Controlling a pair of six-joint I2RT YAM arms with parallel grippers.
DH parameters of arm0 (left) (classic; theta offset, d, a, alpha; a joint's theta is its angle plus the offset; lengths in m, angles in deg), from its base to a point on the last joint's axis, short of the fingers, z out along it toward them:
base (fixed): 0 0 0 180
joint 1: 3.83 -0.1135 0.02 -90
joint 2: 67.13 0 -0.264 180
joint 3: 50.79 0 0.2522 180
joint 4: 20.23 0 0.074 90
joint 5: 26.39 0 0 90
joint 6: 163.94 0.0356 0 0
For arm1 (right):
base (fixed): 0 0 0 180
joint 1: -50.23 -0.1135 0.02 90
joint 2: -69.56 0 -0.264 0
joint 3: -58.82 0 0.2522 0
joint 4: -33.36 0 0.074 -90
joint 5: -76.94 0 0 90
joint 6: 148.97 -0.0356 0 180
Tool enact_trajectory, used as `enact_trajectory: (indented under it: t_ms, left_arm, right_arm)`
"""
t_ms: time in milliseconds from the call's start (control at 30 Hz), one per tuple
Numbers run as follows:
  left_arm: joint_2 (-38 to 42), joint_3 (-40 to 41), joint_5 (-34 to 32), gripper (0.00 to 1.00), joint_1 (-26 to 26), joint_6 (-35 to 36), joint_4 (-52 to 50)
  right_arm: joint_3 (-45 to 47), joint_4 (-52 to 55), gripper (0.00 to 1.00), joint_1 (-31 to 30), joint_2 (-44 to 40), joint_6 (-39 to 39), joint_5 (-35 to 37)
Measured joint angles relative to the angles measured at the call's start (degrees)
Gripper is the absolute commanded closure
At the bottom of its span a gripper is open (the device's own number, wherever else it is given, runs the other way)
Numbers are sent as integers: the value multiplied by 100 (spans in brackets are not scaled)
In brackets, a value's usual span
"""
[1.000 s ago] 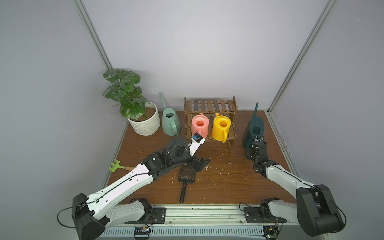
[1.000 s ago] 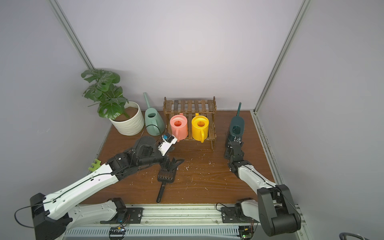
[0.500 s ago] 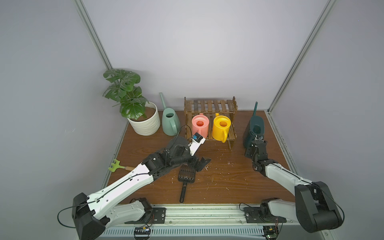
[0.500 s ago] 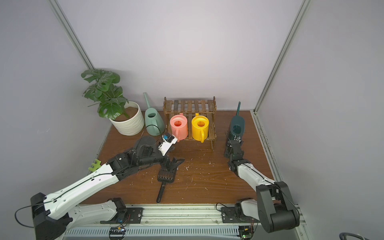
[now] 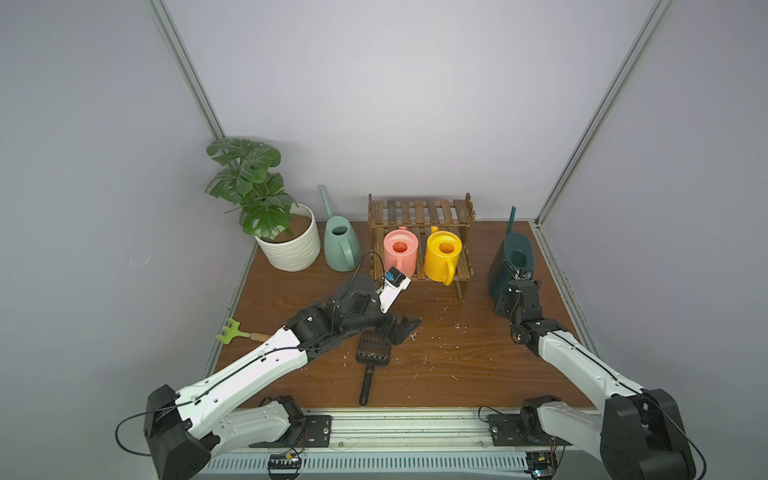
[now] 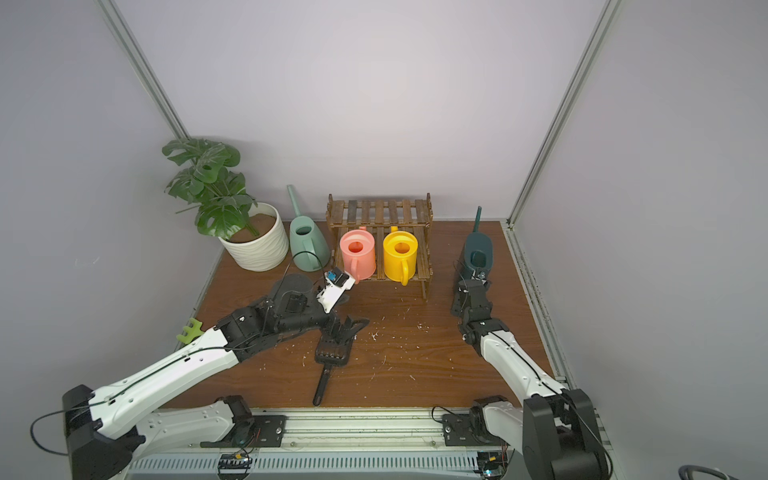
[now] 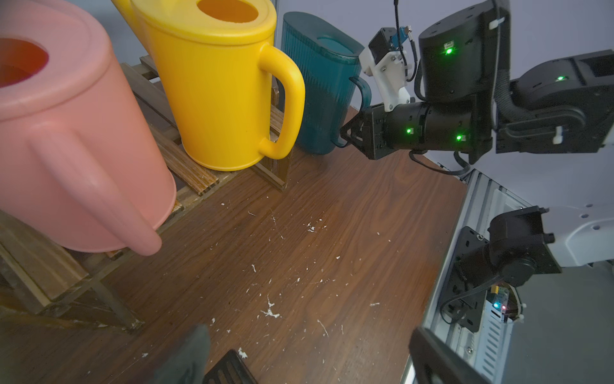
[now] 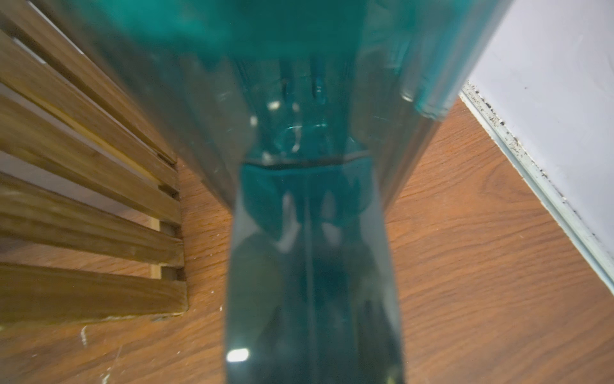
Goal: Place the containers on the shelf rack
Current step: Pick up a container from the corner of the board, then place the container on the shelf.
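We are viewing the dark-teal can (image 5: 513, 257) standing on the worktop (image 5: 457, 365) just ahead of the right end effector (image 7: 347, 134), which is grasping its handle, shelf rack (image 5: 419, 212) at its left; the left end effector (image 5: 405, 330) is hanging released.

The desk (image 5: 457, 365) is smooth brown wood-grain, faintly shiny; the shelf rack (image 5: 419, 212) is dark, rough wooden slats; the pink can (image 7: 66, 149) and yellow can (image 7: 216, 99) are smooth satin plastic; the dark-teal can (image 7: 319, 86) is glossy, translucent, finely ribbed plastic; the plant pot (image 5: 291, 249) looks matt white.
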Motion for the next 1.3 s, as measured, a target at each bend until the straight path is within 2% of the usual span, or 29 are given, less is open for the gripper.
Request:
enact_trajectory:
  t_ms: [267,533,1000,1300]
  left_arm:
    - [13,114,-20,4,0,-33,81]
    - [105,116,-22,4,0,-85,103]
    - [85,116,-17,3,0,-155,181]
    - [42,116,-15,3,0,-155,260]
  right_arm:
    - [-531,739,93,0,-758,70,-68]
    - [-1397,1821,93,0,-1141,225,-214]
    - [-3709,3891,95,0,-1176,326,-350]
    - [-4852,4509,98,-26,-970,254,-680]
